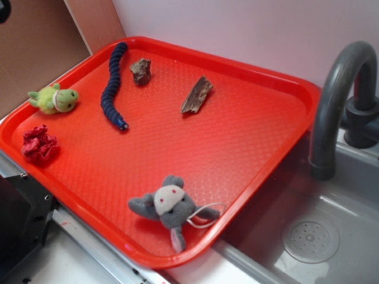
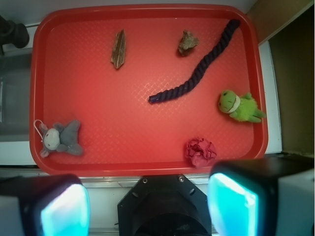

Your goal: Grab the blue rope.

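The task stands at its very start: the blue rope [image 2: 203, 66] lies untouched on the red tray [image 2: 98, 98], and the approach looks not yet begun. In the wrist view the gripper [image 2: 147, 204] hangs high above the near edge of the tray, looking straight down, its 2 fingers [image 2: 61, 209] spread wide apart with nothing between them; the exterior view does not show the fingers at all. The rope curves from the tray's far corner toward the middle, its lighter capped tip [image 1: 123, 126] pointing inward, with a small rock [image 1: 141, 71] just beside its upper part, a green plush [image 1: 54, 99] near it and a piece of bark [image 1: 196, 94] farther off. The next move likely calls for travelling forward over the rope's mid-length, turning the jaws across its run, then descending clear of the rock.
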